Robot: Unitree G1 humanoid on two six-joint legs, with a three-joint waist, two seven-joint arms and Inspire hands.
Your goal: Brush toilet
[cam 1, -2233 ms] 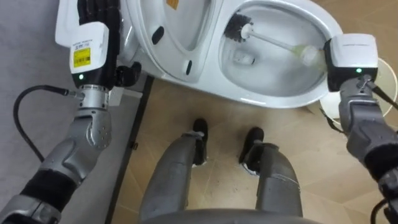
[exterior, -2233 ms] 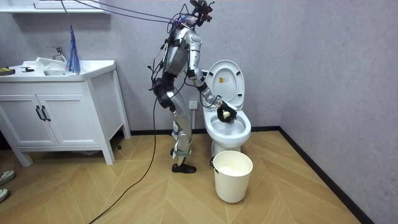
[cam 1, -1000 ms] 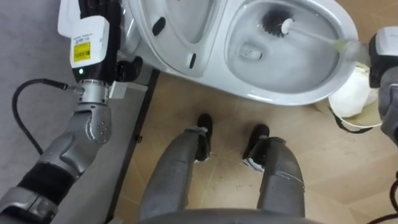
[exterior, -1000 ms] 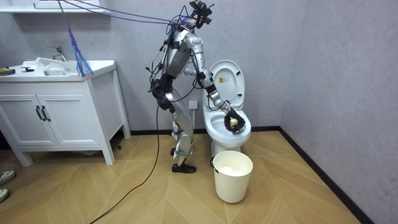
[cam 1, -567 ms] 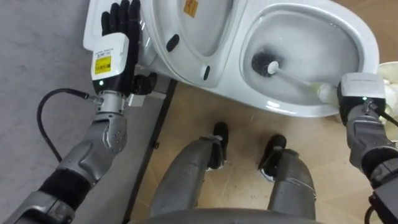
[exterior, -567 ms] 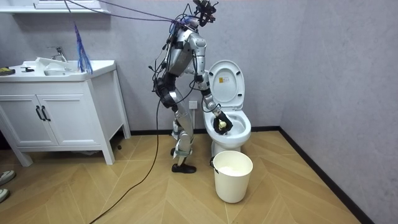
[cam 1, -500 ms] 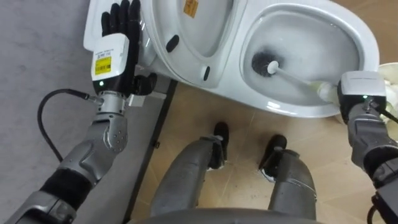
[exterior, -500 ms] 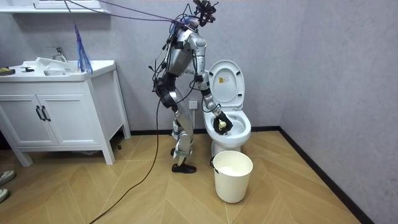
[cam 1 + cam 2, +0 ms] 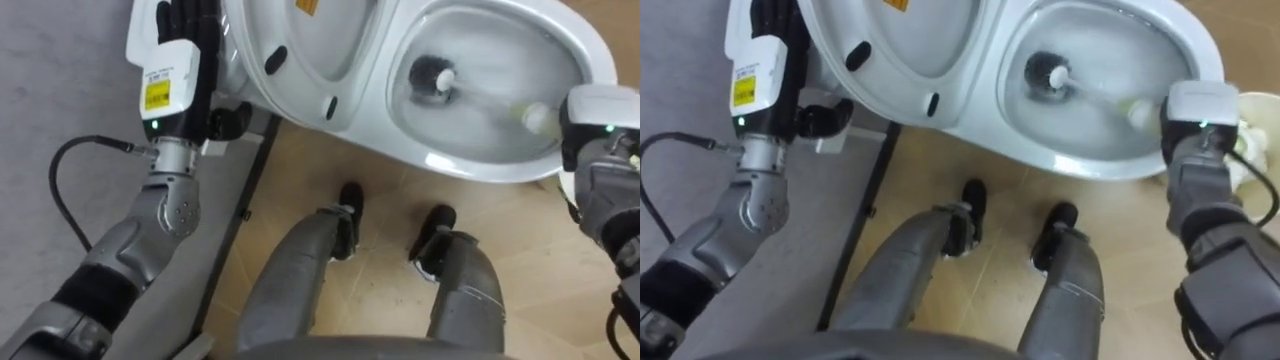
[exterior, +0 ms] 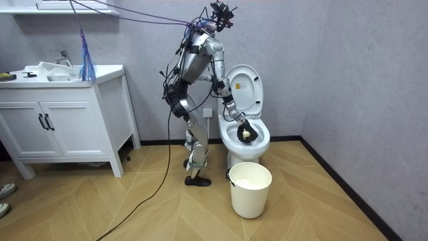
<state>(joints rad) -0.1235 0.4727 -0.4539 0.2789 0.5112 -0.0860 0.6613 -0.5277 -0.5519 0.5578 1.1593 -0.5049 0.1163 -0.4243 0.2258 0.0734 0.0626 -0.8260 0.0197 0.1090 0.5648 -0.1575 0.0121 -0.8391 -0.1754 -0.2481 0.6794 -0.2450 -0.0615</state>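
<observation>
The right hand (image 9: 598, 118) is curled round the pale grip of the toilet brush (image 9: 437, 76), a white stick whose dark, round bristle head sits down inside the toilet bowl (image 9: 455, 160). The left hand (image 9: 185, 40), fingers straight, lies against the raised seat (image 9: 300, 45). In the room view the robot stands beside the toilet, a white bucket (image 10: 251, 189) on the floor in front.

The bowl (image 9: 478, 166) is open from above; the brush (image 9: 432, 75) slants across its inside. The raised lid (image 9: 300, 50) walls off its left side, with the left robot hand (image 9: 185, 45) straight-fingered beside it. The bucket (image 10: 251, 189) stands near the bowl, narrowing the floor (image 10: 307, 204) there.
</observation>
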